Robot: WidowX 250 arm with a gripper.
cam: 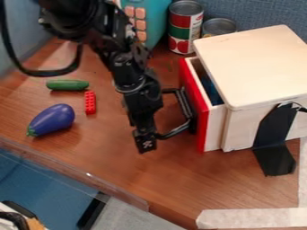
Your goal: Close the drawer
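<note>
Near the brown wooden table's front edge (90, 174), the spread of the black gripper (146, 141) could not be told; off-centre pushing risked jamming the red-fronted wooden drawer (194, 90).

Blue-grey fabric panels (258, 12) stand along the back and left of the reddish-brown wood-grain table (174, 179) — a small glint on its front edge. Beyond lie a flat blue surface (39, 177) and a pale grey one (129, 214).

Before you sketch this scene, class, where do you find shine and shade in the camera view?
In the camera view: a small glint on the table edge, soft shade beside the eggplant, a dim interior in the drawer, and a brightly lit box top.
</note>
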